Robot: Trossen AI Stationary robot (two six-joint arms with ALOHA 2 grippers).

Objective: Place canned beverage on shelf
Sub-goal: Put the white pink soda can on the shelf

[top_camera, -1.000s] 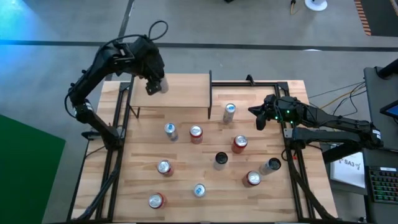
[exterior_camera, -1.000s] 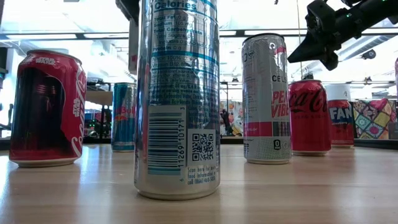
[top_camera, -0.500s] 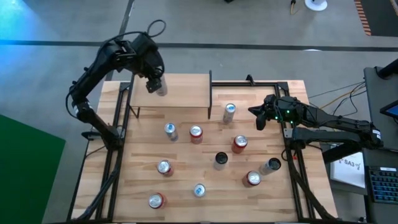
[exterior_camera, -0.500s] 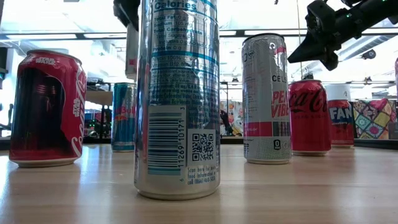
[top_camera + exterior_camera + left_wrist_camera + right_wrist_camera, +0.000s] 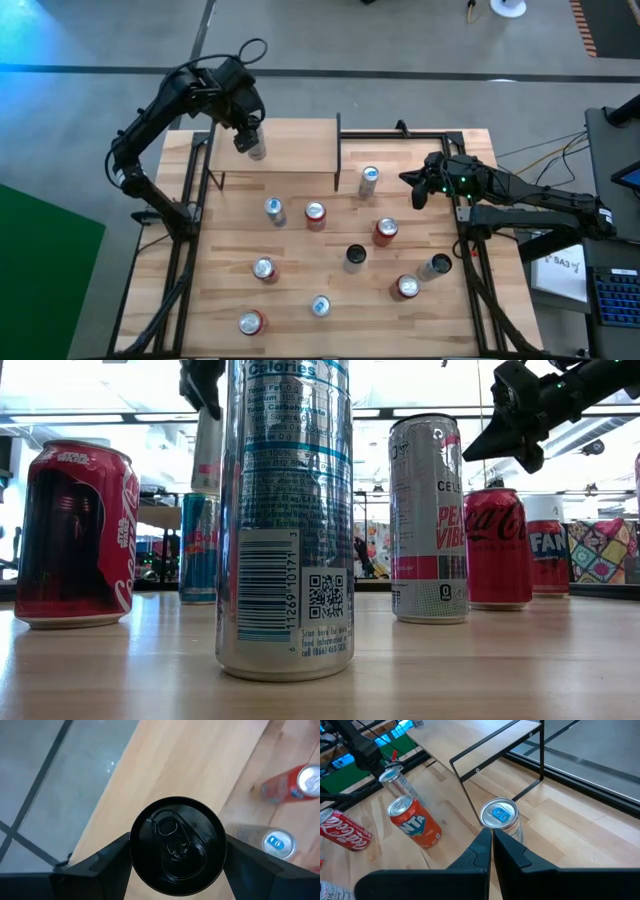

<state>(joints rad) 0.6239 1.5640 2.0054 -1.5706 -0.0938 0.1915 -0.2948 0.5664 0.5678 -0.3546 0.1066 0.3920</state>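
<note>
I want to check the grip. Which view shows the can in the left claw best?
The left wrist view: the can fills it, black top up, pinched between both fingers over the shelf. The high view shows it small; the low view, a sliver.

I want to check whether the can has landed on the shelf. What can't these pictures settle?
- High view: whether the can touches the shelf; the left gripper covers its top and the straight-down view hides any gap.
- Low view: whether the held can's base touches the shelf.
- Left wrist view: the can's body and label; only its dark lid shows.
</note>
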